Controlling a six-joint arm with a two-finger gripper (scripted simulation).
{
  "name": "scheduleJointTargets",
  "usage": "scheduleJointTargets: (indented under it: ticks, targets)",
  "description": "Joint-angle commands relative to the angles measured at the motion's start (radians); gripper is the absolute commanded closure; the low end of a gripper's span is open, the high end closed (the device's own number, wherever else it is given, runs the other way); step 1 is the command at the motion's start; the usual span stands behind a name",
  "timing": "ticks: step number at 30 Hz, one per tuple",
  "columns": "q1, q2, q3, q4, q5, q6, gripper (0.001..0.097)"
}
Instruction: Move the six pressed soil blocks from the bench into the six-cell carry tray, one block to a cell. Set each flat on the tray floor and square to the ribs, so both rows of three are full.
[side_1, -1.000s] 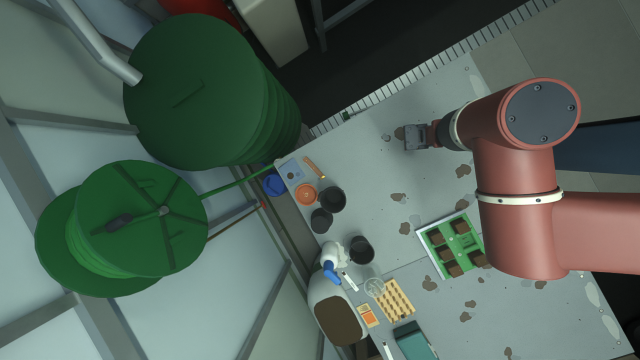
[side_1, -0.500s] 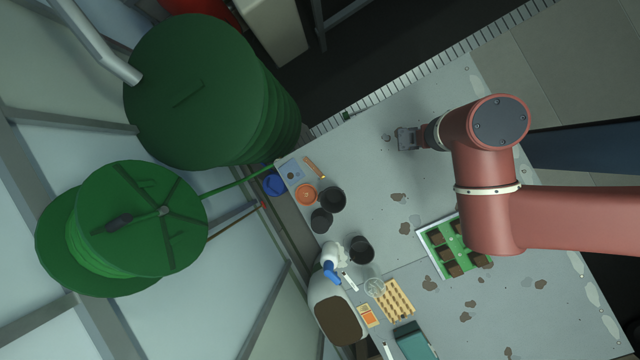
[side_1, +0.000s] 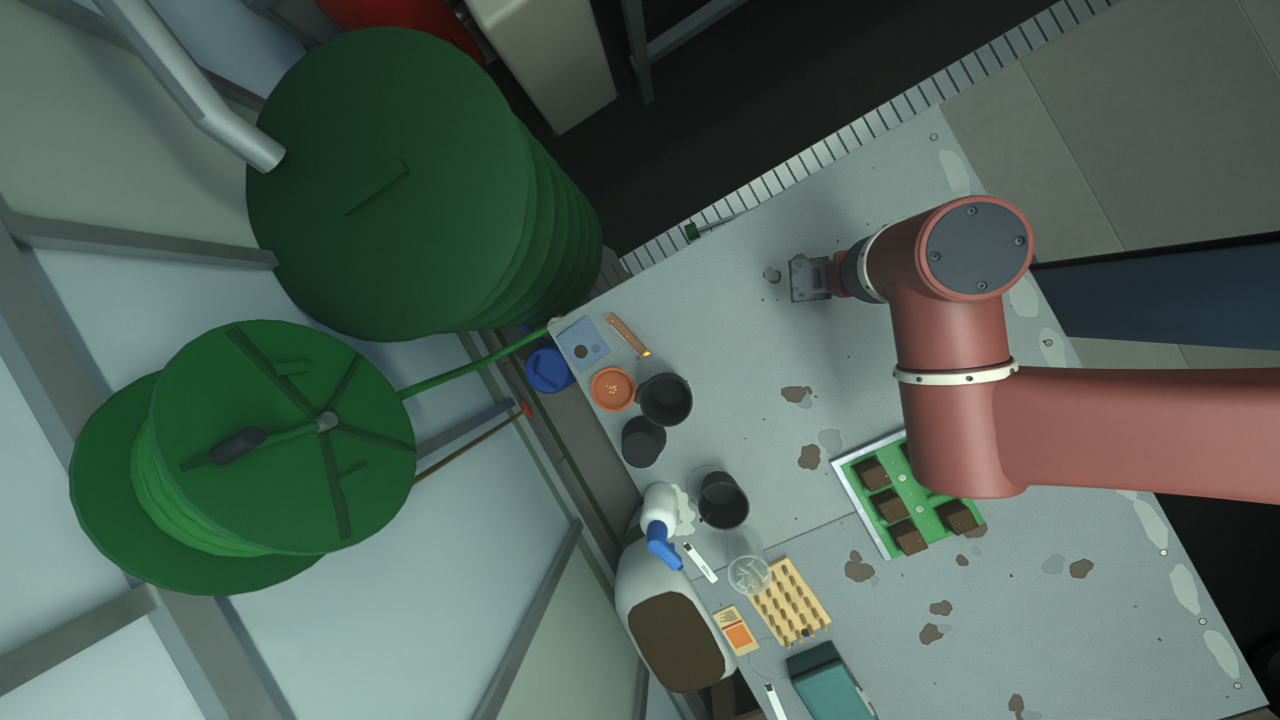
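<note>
Several brown soil blocks (side_1: 891,507) sit in cells of the green carry tray (side_1: 904,504), which lies on the grey bench under my red arm. The arm hides the far part of the tray's right side, so the cells there cannot be read. Far up the bench, well away from the tray, my gripper (side_1: 795,278) hangs open and empty over the bench top. I cannot make out a loose block beneath it; only a small dark soil mark (side_1: 772,275) lies just to its left.
Three dark pots (side_1: 664,399) stand along the bench's left edge, with an orange saucer (side_1: 612,389) beside them. A white spray jug (side_1: 667,591), a wooden rack (side_1: 788,601) and a teal box (side_1: 828,685) crowd the near left. Soil smears dot the bench.
</note>
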Motion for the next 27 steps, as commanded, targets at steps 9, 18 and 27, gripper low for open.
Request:
scheduleJointTargets:
  ticks: [9, 18, 27]
  targets:
    - [0.0, 0.005, 0.001, 0.0, 0.005, 0.0, 0.0446]
    - [0.0, 0.005, 0.001, 0.0, 0.005, 0.0, 0.0561]
    - [0.0, 0.005, 0.001, 0.0, 0.005, 0.0, 0.0741]
